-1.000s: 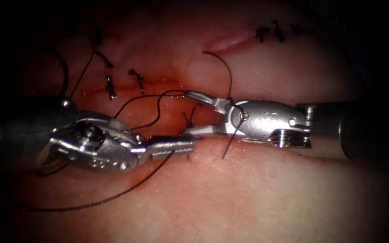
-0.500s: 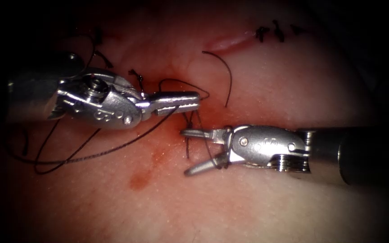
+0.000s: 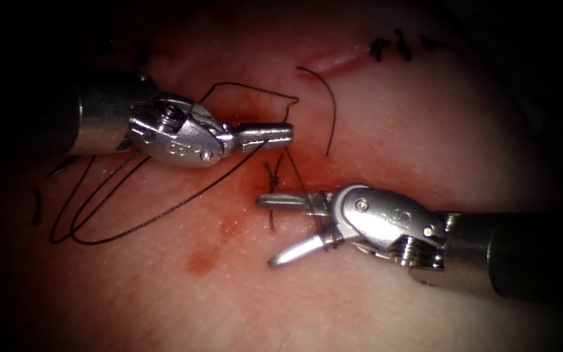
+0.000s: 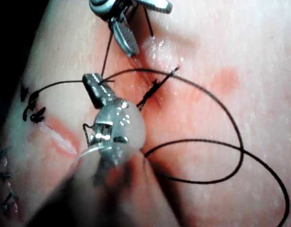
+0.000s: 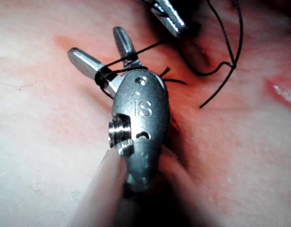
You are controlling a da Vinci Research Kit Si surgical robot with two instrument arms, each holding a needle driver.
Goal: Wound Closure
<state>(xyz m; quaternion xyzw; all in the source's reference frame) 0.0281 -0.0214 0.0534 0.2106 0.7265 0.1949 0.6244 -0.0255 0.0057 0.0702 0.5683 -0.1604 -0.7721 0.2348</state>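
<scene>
Since the earlier frame, the left tool (image 3: 275,134) is riding higher on the tissue (image 3: 386,293), jaws clenched on the thread (image 3: 164,212), apparently to keep it taut. The right tool (image 3: 281,228) is holding nothing, jaws spread, thread wound around them, seemingly for a knot. Needle location: cannot tell. Its housing is reading "IS".

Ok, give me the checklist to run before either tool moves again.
1. Left tool gripping the thread: ok, jaws shut on it.
2. Right tool free: ok, jaws open, holding nothing.
3. Thread loop around the right tool's jaws: ok, wound near their base.
4. Thread tail secured: not ok, it lies loose on the tissue.
5. Needle position: cannot tell.
</scene>
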